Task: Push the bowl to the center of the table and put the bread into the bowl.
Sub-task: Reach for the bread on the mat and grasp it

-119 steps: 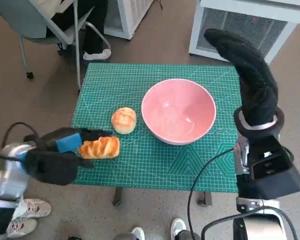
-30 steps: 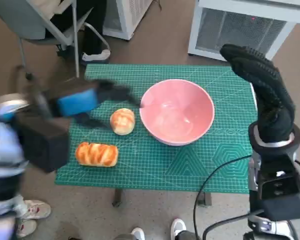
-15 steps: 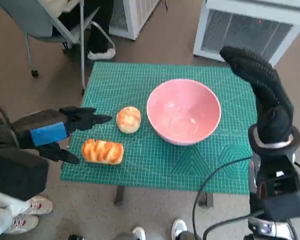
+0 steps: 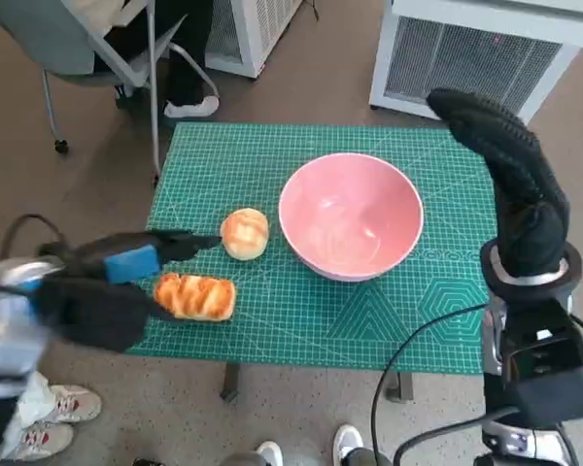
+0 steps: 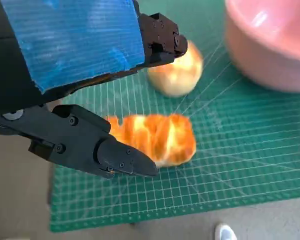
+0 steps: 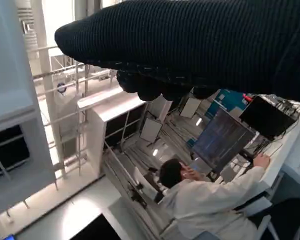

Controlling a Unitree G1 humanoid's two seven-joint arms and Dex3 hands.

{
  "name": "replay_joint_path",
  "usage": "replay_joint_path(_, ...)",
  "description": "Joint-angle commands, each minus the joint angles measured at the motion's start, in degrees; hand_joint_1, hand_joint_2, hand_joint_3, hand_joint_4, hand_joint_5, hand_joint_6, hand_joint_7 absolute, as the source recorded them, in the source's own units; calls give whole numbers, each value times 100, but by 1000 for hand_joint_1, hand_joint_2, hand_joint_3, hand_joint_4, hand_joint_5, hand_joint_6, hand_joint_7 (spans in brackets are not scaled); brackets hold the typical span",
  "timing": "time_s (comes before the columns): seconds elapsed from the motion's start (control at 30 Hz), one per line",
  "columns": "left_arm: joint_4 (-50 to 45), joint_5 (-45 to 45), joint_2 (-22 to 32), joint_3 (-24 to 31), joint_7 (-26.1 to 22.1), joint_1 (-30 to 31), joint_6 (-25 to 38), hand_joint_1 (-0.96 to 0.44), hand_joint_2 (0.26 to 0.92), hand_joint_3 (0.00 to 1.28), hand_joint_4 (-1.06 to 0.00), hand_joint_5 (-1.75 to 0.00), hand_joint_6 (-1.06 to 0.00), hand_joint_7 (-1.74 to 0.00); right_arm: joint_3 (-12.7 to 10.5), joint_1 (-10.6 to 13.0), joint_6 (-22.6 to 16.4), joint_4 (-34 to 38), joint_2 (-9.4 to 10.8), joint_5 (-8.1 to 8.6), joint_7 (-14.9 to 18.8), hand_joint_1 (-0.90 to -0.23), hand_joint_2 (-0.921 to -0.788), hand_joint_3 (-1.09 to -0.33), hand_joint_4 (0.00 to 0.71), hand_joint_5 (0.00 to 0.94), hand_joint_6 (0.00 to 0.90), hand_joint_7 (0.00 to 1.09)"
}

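Left hand (image 4: 117,277) is beside the round bun (image 4: 244,233) and over the long bread (image 4: 195,296), fingers apart w/ nothing gripped; pink bowl (image 4: 351,216) sits mid-table (image 4: 272,155), so bread pickup looks next; right hand (image 4: 500,160) raised, grip state unclear.

Pink bowl (image 4: 351,216); golden-orange striped bread (image 4: 195,296); green gridded mat (image 4: 301,320).

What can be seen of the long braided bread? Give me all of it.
The long braided bread is a golden-brown loaf with glossy ridges and paler seams, looking soft. It lies flat on the green cutting mat near its front left corner, apart from the round bun. The left hand hovers at it, fingers apart; contact is unclear.
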Motion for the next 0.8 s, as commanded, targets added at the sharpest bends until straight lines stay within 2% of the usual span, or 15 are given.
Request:
replay_joint_path(0.03,494,370,-239,-318,207,-254,-102,-393,818,6,-155,-11,-195,-26,21,47,61,34,-59,92,115,-535,-921,-779,245,1,-1,554)
replay_joint_path(0.4,1390,1167,-735,-916,726,-462,-132,-408,847,14,-228,-25,-269,-46,8,52,81,10,-107,107,144,-545,-921,-778,245,1,-1,554)
replay_joint_path(0.57,1575,1430,-888,-1112,761,-480,76,-396,858,13,-297,-46,-360,-88,9,42,104,12,-116,135,161,-554,-921,-775,245,1,-1,554)
replay_joint_path(0.67,1653,1540,-937,-1196,802,-476,113,-358,860,10,-381,-66,-434,-134,13,41,116,6,-118,162,176,-556,-921,-773,245,1,-1,554)
replay_joint_path(0.7,1680,1568,-945,-1222,823,-478,106,-322,859,7,-469,-92,-485,-173,14,42,118,4,-117,167,180,-555,-921,-773,244,1,-1,554)
replay_joint_path(0.73,1730,1597,-952,-1245,872,-482,62,-309,859,6,-504,-94,-494,-204,16,43,117,1,-113,169,183,-555,-921,-773,244,0,-1,554)
replay_joint_path(0.77,1765,1617,-957,-1259,909,-486,31,-268,860,4,-603,-148,-509,-338,17,44,116,-1,-111,171,185,-554,-921,-773,244,0,-1,555)
replay_joint_path(0.8,1804,1621,-953,-1260,959,-487,-41,-243,860,3,-652,-210,-498,-464,19,45,116,-8,-106,168,185,-553,-921,-773,244,0,-1,555)
